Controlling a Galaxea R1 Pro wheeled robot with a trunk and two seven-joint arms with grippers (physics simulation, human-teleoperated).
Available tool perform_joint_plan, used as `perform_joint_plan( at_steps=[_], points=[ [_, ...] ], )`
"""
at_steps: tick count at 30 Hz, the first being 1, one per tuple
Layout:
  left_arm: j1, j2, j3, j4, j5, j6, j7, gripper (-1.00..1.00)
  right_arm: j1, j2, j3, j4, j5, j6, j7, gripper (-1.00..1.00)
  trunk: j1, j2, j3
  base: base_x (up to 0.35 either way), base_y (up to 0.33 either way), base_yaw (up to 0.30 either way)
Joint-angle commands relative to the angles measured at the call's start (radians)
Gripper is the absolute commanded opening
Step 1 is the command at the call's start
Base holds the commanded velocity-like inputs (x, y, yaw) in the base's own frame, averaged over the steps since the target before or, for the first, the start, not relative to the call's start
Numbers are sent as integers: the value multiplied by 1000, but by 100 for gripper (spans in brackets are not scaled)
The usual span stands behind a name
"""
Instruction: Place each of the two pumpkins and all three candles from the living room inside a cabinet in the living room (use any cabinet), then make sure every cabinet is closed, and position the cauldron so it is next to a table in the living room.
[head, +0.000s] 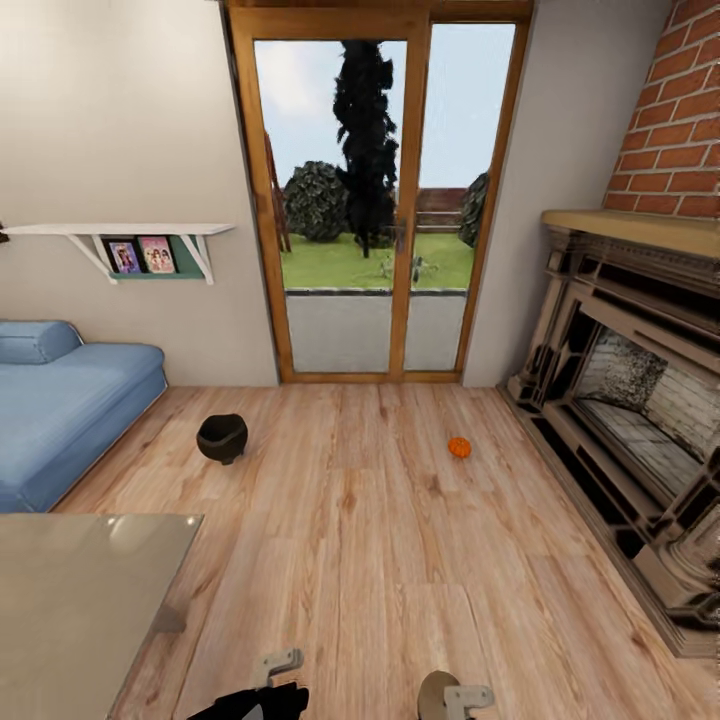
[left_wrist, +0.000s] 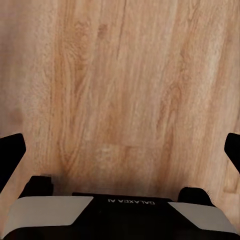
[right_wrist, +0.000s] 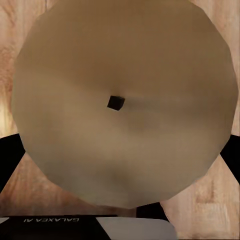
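Landmark for this entry: the glazed wooden door (head: 380, 195) in the far wall.

1 pumpkin (head: 459, 447) sits on the plank floor (head: 380, 560) in front of the door, toward the fireplace (head: 630, 420) side, apart from everything else. The cauldron (head: 222, 438) stands upright on the floor in front of the door on the opposite side, near the corner of the blue sofa (head: 60, 410) and well apart from the pumpkin. The table (head: 80, 600) with its glossy grey top lies nearer the camera than the cauldron; the 2 are not touching. A white wall shelf (head: 120, 232) with 2 small pictures hangs beside the door, above the sofa.

Left gripper (left_wrist: 120, 150): in the left wrist view both dark fingertips sit at the opposite edges of the picture with bare floor between them, so the jaws stand wide and carry nothing.

Right gripper (right_wrist: 120, 150): a pale tan round object (right_wrist: 122, 100) with a small dark centre mark (right_wrist: 115, 102) sits between the dark fingers; it reads as a candle seen end-on and appears gripped. In the head view the same tan object (head: 437, 695) shows at the right gripper (head: 468, 697), at the bottom edge.
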Motion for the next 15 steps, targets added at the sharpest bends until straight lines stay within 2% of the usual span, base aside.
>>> perform_joint_plan(
  at_steps=[1,15],
  points=[
    [0,-1,4,-2,5,6,1,100,-1,1,10,2,-8,-4,-1,-100,0,-1,-1,-324,4,0],
    [0,-1,4,-2,5,6,3,100,-1,1,10,2,-8,-4,-1,-100,0,-1,-1,-325,85,0]
  ],
)
